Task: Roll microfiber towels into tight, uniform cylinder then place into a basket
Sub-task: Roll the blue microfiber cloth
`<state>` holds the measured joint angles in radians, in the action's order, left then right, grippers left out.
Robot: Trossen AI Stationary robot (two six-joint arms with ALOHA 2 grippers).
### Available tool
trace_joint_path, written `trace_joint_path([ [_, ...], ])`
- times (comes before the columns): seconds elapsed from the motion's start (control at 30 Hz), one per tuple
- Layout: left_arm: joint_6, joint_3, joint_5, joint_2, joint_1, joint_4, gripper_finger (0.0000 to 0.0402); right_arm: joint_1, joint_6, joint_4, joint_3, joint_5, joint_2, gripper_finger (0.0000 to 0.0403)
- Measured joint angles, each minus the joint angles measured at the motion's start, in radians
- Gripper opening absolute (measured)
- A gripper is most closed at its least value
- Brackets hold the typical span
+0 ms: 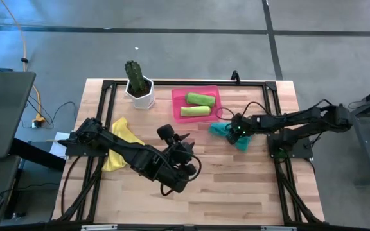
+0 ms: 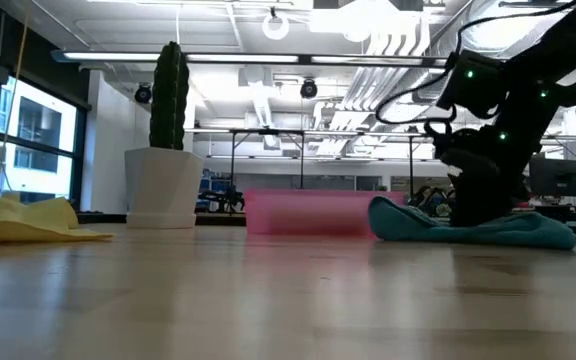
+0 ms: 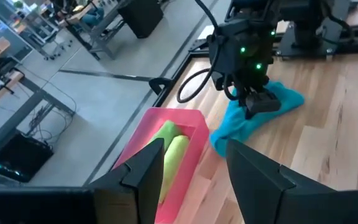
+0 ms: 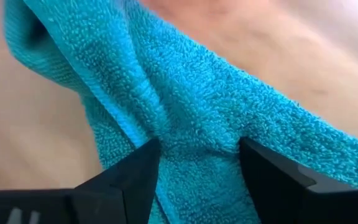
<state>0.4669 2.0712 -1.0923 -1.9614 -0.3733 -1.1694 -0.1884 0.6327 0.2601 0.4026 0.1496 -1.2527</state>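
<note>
The teal towel point(image 1: 222, 130) lies crumpled on the table just right of the pink basket point(image 1: 214, 94). Two rolled lime green towels point(image 1: 198, 99) lie in the basket. My right gripper point(image 4: 197, 149) is down on the teal towel point(image 2: 513, 232), open, with a raised fold between its fingers. A yellow towel point(image 1: 121, 128) lies spread at the table's left, partly under my left arm. My left gripper point(image 3: 191, 149) hovers open and clear of everything near the table's middle, pointing toward the basket point(image 3: 166, 118). My right gripper comes at the teal towel from above, slanting down. Its open fingertips point(image 4: 138, 171) are set on the cloth either side of a raised fold point(image 4: 194, 124) near the towel's middle. The towel lies slack on the table.
A white pot with a green cactus point(image 1: 139, 86) stands left of the basket at the far edge. A black frame point(image 1: 172, 83) runs along the table's borders. Bare wood lies between the arms and toward the near edge.
</note>
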Motion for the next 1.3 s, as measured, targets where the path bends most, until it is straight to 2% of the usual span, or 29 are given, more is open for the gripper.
trace_joint_path([
  [0.17,-0.050,0.000,0.004,0.000,-0.001,0.000,0.0161,0.118,0.068,-0.118,-0.003,-0.068,-0.002,0.0215],
  [0.3,-0.092,0.000,0.029,0.000,0.000,0.000,0.0161,0.220,0.106,-0.212,-0.003,-0.063,-0.002,0.0215],
  [0.5,-0.112,0.000,0.170,0.000,0.000,-0.018,0.0161,0.340,0.086,-0.398,-0.003,0.045,-0.020,0.0215],
  [0.63,-0.146,-0.022,0.304,-0.002,0.000,-0.043,0.0161,0.377,0.042,-0.560,-0.002,0.109,-0.070,0.0215],
  [0.73,-0.164,-0.052,0.398,-0.001,0.007,-0.048,0.0161,0.392,0.042,-0.588,0.019,0.140,-0.105,0.0215],
  [0.83,-0.164,-0.105,0.440,-0.002,0.019,-0.052,0.0161,0.395,0.043,-0.478,0.082,0.166,-0.146,0.0215],
  [0.97,-0.159,-0.157,0.447,-0.001,0.043,-0.098,0.0161,0.375,0.040,-0.038,0.255,0.132,-0.203,0.0215],
  [1.1,-0.163,-0.213,0.501,-0.001,0.070,-0.093,0.0161,0.344,0.043,0.346,0.430,0.127,-0.274,0.0215],
  [1.23,-0.219,-0.278,0.616,0.000,0.107,-0.085,0.0161,0.328,0.034,0.526,0.528,0.062,-0.335,0.0215],
  [1.3,-0.251,-0.311,0.662,0.000,0.128,-0.072,0.0161,0.323,0.008,0.559,0.539,0.023,-0.357,0.0215],
])
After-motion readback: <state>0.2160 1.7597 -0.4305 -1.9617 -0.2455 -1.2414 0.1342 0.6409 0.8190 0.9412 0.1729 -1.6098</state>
